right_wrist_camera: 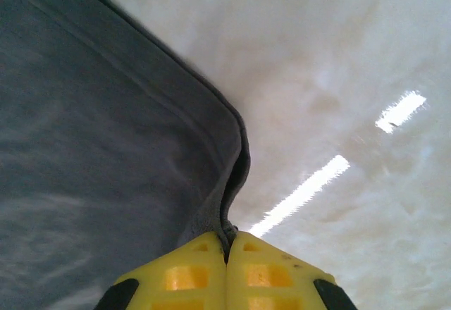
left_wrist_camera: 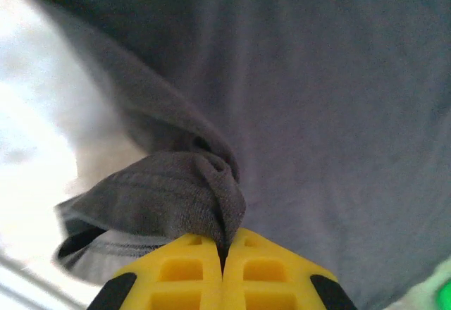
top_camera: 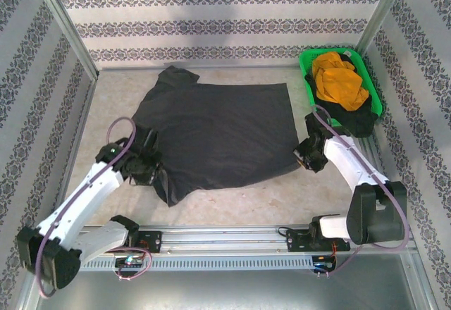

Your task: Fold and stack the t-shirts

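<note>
Your left claw [left_wrist_camera: 224, 257] is clamped on a bunched sleeve of the charcoal t-shirt [top_camera: 218, 130] spread on the bench [top_camera: 113, 98] and your right claw [right_wrist_camera: 227, 248] on its hem corner, both thin bites, so an uneven lift could slip the cloth free.

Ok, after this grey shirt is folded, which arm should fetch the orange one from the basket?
Right, probably. The right fingers pinch the grey t-shirt's right edge, just short of the green basket holding the orange t-shirt. The left fingers grip the shirt's opposite side, farthest from the basket.
</note>
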